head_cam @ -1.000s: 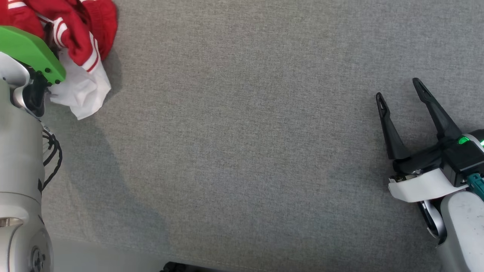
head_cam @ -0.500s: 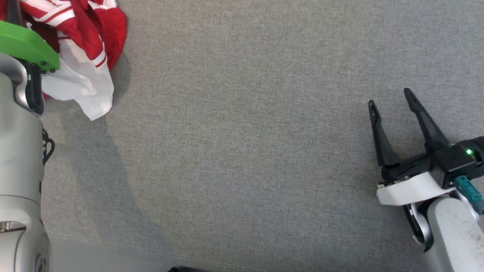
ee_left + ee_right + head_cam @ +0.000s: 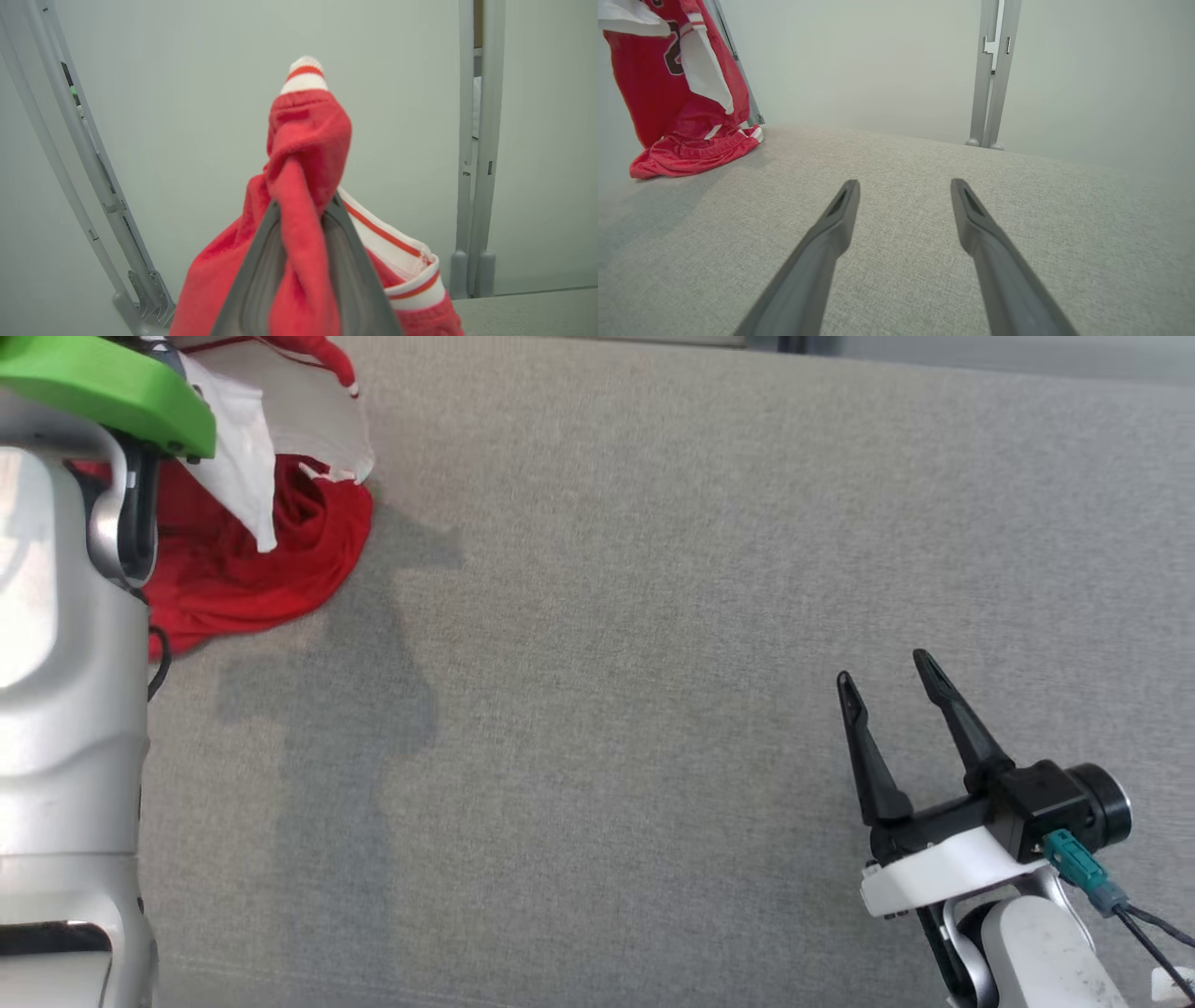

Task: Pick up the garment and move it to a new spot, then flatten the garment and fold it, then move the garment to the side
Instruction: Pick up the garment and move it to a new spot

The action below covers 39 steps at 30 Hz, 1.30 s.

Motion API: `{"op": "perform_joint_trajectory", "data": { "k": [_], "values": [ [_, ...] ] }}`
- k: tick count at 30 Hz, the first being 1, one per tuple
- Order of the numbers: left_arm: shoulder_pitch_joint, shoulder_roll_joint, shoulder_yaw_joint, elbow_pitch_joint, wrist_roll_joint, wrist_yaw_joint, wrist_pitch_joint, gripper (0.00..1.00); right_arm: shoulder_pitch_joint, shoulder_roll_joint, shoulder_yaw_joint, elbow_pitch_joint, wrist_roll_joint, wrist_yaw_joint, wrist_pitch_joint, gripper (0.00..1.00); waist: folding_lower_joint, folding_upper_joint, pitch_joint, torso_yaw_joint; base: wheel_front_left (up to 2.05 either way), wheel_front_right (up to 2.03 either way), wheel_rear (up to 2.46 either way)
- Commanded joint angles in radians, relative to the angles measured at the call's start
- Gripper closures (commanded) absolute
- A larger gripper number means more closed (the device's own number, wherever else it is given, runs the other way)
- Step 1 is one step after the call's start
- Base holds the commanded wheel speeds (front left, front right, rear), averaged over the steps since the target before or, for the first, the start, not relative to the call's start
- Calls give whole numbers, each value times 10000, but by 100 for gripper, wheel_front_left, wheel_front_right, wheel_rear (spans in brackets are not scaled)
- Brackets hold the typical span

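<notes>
Progress: early. Pickup made; garment (image 3: 252, 569) part-lifted, lower end bunched on grey surface (image 3: 653, 616). Prob. not at its new spot yet.
To do: carry, flatten, fold, shift aside.
L gripper (image 3: 304, 205): pinched narrow on a twisted red fold of garment.
R gripper (image 3: 884, 670): fingers spread wide, empty, well apart from garment.
Garment loc: far left of surface, hung from L gripper.
Material: soft red knit w/ white panels, striped ribbed trim; limp, creased.
Surface texture: woven, matte, flat.
</notes>
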Motion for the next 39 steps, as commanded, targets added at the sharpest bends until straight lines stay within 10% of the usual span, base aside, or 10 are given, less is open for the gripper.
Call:
{"op": "perform_joint_trajectory", "data": {
  "k": [1,20,39],
  "values": [
    [211,-45,-96,-367,-56,-14,210,100,231,77,-50,20,67,-5,-4,0,0,-1,-1327,-884,0,0,0],
    [1115,-879,-1277,-4411,-1719,-67,3603,100,717,405,-306,180,693,-5,-4,0,0,-1,-1970,-5038,0,0,0],
    [2286,-1042,-3132,-210,-865,-80,1433,100,-533,413,-42,-72,1534,-5,-4,0,0,-1,897,-5995,0,0,0]
  ]
}}
